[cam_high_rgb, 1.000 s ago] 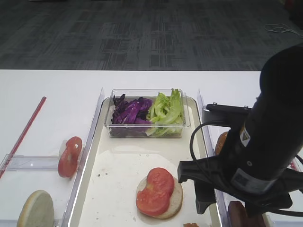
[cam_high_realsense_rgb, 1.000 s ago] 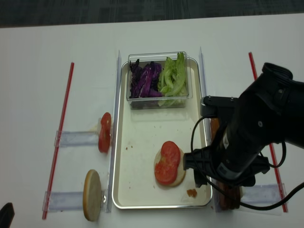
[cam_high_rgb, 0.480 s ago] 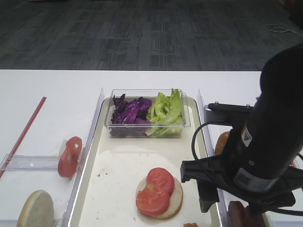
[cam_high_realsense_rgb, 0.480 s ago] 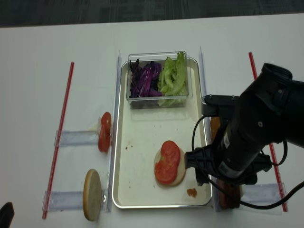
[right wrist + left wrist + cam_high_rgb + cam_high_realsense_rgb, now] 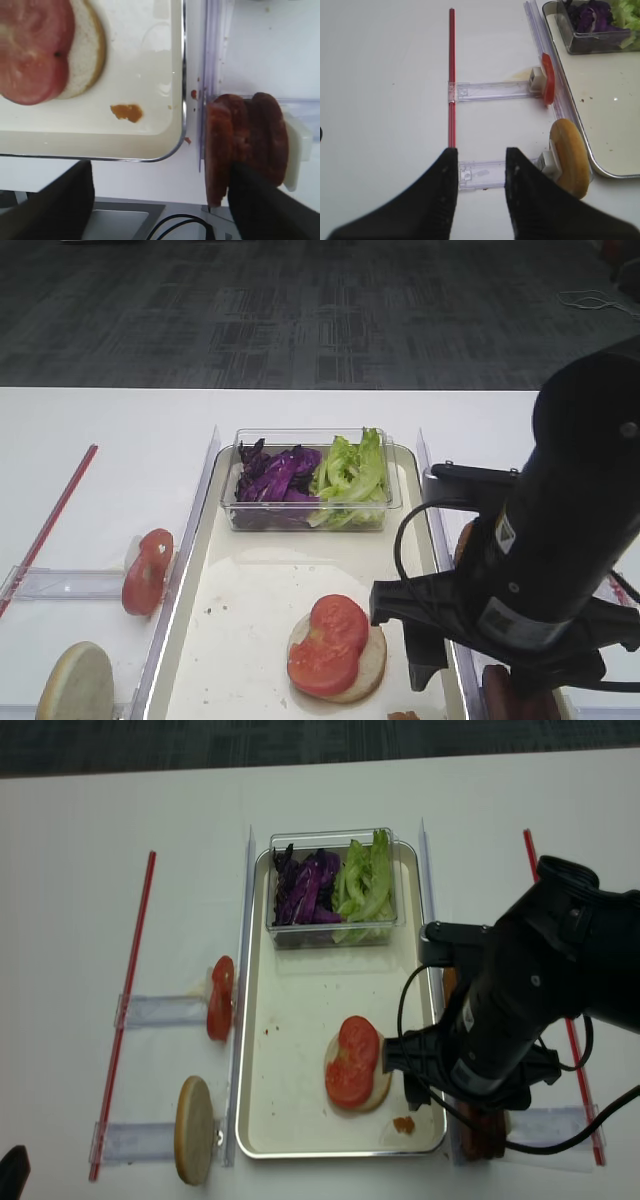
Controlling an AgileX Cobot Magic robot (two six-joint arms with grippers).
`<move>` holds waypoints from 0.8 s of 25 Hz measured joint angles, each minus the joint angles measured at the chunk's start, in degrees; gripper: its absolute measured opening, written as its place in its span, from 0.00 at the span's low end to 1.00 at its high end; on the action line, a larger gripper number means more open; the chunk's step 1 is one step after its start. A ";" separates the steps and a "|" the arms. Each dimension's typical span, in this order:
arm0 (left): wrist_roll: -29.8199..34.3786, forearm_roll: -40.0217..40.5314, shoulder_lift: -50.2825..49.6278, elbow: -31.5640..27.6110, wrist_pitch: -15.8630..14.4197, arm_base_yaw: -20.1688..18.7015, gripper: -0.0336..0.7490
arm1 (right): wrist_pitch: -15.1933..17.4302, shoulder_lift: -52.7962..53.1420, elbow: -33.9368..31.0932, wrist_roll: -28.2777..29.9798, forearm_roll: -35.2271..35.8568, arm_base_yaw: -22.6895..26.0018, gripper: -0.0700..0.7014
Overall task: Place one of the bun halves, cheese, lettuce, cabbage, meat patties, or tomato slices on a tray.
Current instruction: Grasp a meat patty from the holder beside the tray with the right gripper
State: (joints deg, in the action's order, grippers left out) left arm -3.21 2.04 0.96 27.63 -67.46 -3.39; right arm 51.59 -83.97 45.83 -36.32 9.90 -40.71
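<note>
the large cream-white rectangular tray with a shiny raised rim [image 5: 250, 640] lies on the white counter [image 5: 70, 870], and on it a pale-faced round bun half [image 5: 368, 665] carries two overlapping bright red tomato slices [image 5: 328, 642]; a small orange-brown crumb [image 5: 126, 112] lies near the tray's corner. at the tray's far end a small clear plastic box [image 5: 310, 515] holds dark purple shredded cabbage [image 5: 275, 475] beside light green ruffled lettuce [image 5: 350, 470]. the right claw [image 5: 160, 200] hangs spread, holding nothing, its fingers [image 5: 265, 205] straddling the tray corner and the lower edge of the dark reddish-brown meat patties [image 5: 245, 142] standing on edge in a clear rack just outside the tray. the left claw [image 5: 480, 200] is spread too, above the counter, near a second, tan bun half [image 5: 567, 157] and a single upright tomato slice [image 5: 548, 77] in clear holders, beside a red strip [image 5: 451, 75].
</note>
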 joint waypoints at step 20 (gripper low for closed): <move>0.00 0.00 0.00 0.00 0.00 0.00 0.33 | -1.07 -6.20 0.00 2.04 1.09 0.00 0.66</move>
State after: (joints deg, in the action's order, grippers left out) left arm -3.21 2.04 0.96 27.63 -67.46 -3.39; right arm 50.52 -90.18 45.83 -34.29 10.99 -40.71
